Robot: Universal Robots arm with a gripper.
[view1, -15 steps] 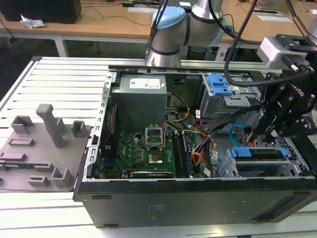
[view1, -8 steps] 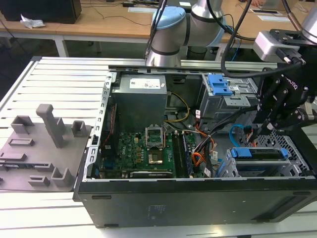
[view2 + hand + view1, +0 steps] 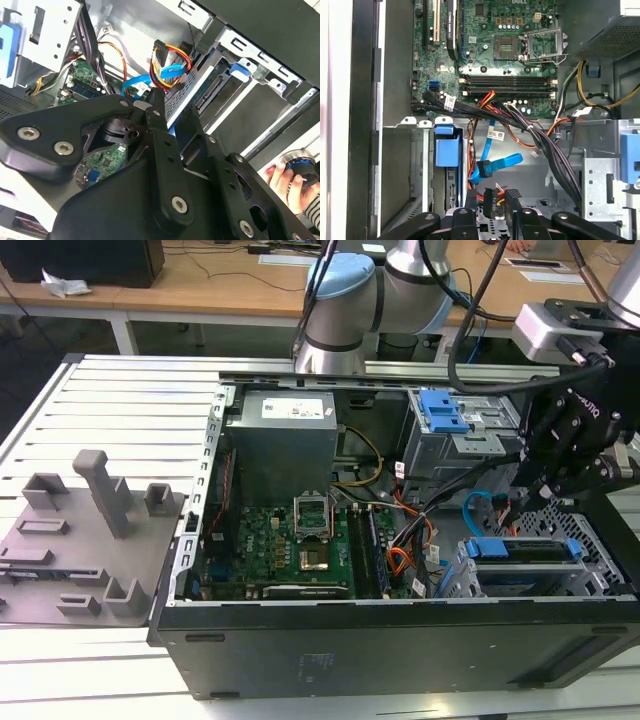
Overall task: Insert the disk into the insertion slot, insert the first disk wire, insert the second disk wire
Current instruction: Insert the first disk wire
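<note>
The disk [image 3: 520, 548], edged by its blue carrier rail, sits inside the low grey perforated insertion slot [image 3: 598, 558] at the case's front corner, on the exterior view's right. Its blue rail [image 3: 445, 149] also shows in the first wrist view. My black gripper [image 3: 545, 495] hangs just behind the slot, open, with a gap between its fingers [image 3: 470, 212]. Beyond the fingertips lies a black connector with red, yellow and orange wires [image 3: 490, 196] [image 3: 167, 54]. A flat blue wire [image 3: 495, 165] [image 3: 145, 80] curls beside it, its end close to one fingertip [image 3: 156, 102].
The motherboard [image 3: 300, 540] covers part of the case floor. A thick black cable bundle [image 3: 540, 145] crosses between it and the taller grey cage with blue latches [image 3: 450, 420]. The power supply [image 3: 285, 440] stands at the back. A hand [image 3: 287, 182] holds a round knob outside the case.
</note>
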